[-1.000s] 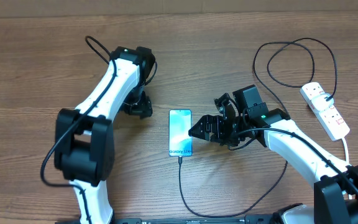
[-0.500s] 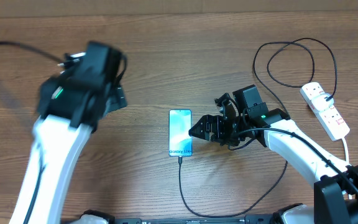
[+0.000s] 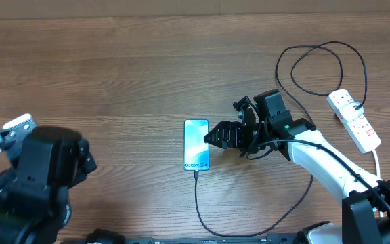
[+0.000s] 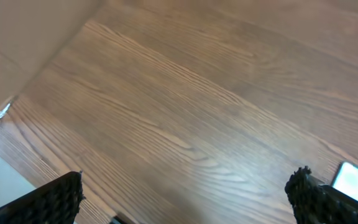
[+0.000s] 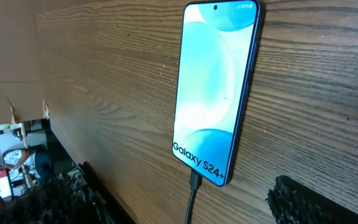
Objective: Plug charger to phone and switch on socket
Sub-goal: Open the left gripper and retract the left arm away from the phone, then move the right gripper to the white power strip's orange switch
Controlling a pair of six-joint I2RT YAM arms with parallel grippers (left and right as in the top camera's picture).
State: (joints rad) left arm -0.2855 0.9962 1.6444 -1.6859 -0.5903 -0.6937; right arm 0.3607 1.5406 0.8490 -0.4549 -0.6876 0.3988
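Only readable writing I can spot is on the phone (image 3: pixel 196 144): "Galaxy S24+" in dark letters across the end nearest the robot. The screen is a light blue-white swirl. It's lying flat, face up, about mid-table (image 3: pixel 147 68).

The charger cable (image 3: pixel 196 203) has its small black plug (image 5: pixel 196 180) sitting in that same end of the phone. From there it runs toward the robot, swings round under the right arm (image 3: pixel 323 159), then makes a big loop up to the power strip (image 3: pixel 355 120) at the far right edge. The strip is white with little red marks on its switches. I can't read any text on it.

The right tool (image 3: pixel 214 137) is spread wide with nothing in it, just beside the phone's edge. I can't tell if it touches. The left tool (image 4: pixel 182 199) is also wide open and holding nothing, with only bare wood under it and a corner of the phone off to one side.

Compared with a second ago, the left arm (image 3: pixel 39 183) has swung away from its spot left of the phone and is back at the near-left corner. The right tool has nudged slightly. Phone, cable and strip haven't moved.
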